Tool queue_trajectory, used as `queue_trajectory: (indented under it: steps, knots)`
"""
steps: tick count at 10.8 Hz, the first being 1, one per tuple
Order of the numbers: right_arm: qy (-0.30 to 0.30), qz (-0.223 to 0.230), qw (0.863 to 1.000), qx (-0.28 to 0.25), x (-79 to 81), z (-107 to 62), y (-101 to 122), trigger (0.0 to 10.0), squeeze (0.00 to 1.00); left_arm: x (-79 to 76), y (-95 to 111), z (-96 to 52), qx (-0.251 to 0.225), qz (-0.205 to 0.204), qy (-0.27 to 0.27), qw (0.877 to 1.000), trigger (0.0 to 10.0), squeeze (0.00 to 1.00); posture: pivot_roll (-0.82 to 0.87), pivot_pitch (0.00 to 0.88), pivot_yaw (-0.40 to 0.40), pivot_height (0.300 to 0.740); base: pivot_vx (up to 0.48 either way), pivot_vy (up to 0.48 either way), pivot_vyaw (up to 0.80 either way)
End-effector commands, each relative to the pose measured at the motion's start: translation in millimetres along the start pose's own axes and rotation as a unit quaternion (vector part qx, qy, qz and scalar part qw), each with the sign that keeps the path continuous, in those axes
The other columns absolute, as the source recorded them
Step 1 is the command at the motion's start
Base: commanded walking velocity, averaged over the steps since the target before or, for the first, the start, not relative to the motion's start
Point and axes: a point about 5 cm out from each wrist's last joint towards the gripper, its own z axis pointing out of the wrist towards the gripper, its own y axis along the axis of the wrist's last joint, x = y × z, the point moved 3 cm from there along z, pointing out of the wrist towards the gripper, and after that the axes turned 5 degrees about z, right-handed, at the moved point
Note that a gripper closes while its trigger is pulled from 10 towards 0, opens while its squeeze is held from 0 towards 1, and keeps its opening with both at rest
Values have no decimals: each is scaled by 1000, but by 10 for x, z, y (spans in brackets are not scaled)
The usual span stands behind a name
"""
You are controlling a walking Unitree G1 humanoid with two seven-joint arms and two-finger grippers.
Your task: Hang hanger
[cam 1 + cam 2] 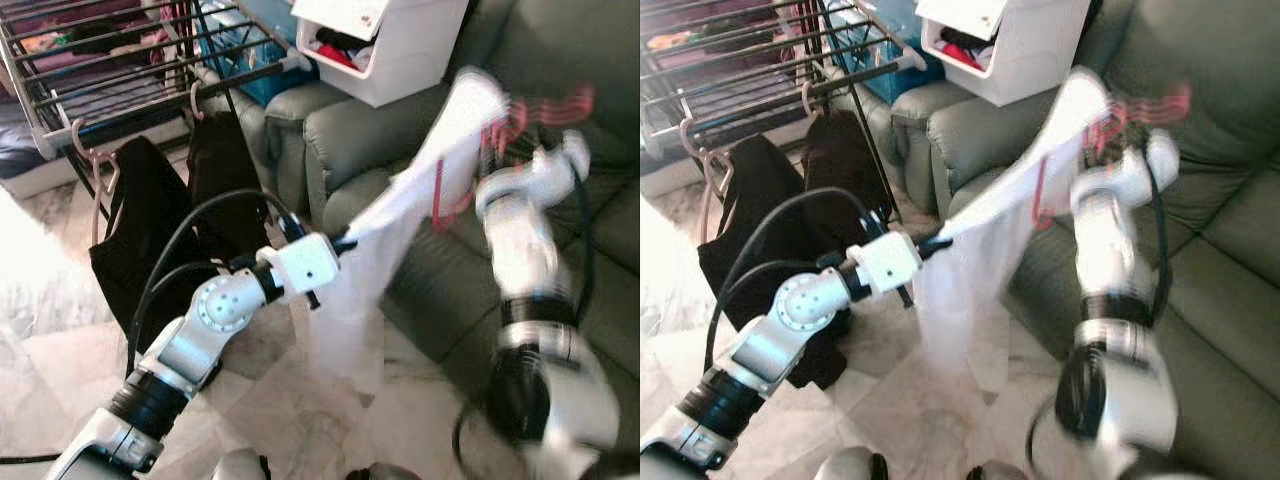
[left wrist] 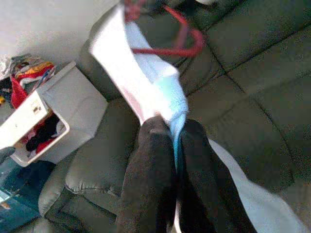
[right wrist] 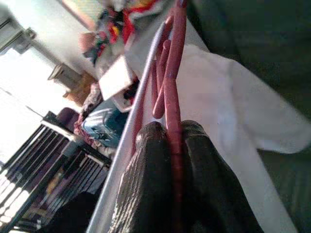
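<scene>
Red hanger (image 3: 174, 92): raised over the green sofa (image 1: 590, 60), clamped between the fingers of the right gripper (image 3: 174, 133), a white garment (image 1: 400, 215) draped on it. Left gripper (image 2: 176, 133): fingers pinched on the garment's upper edge, stretching the cloth. Drying rack (image 1: 120, 70): to the robot's left, two dark garments (image 1: 150, 215) on hangers along its edge. White bin (image 1: 395, 45): on the sofa arm, holding clothes.
</scene>
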Motion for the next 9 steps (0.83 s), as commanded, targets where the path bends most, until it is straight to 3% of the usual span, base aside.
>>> queue_trajectory:
  steps: [1,2,4,5,6,7,8,9]
  knots:
    - [33,-27,992,-119,223,54,611,10000,0,-34,-65,-88,14,-4,-5,1000,10000,0,-29,0,-18,740,0,0,0]
    - [57,-54,987,-140,408,95,699,10000,0,-105,-56,-106,15,-18,-12,1000,10000,0,-25,0,-19,740,0,0,0]
    - [74,-138,975,-157,488,99,724,10000,0,-212,-39,-116,15,-30,-25,999,10000,0,-23,0,-26,740,0,0,0]
    - [88,-191,968,-139,451,75,559,10000,0,-238,-38,-108,16,-39,-28,999,10000,0,-25,0,-26,740,0,0,0]
    - [148,-304,933,-128,515,-24,304,10000,0,-304,-88,-105,25,-50,-37,998,10000,0,-27,0,-25,740,0,0,0]
    - [181,-319,924,-106,451,-144,64,10000,0,-413,-161,-109,39,-61,-57,996,10000,0,-30,0,-24,740,0,0,0]
    - [206,-323,919,-91,424,-255,-97,10000,0,-487,-209,-107,46,-59,-69,995,10000,369,-37,0,-23,740,0,0,0]
    - [230,-335,910,-82,414,-373,-230,10000,0,-547,-239,-95,50,-58,-83,994,10000,1000,-41,0,-23,740,0,0,0]
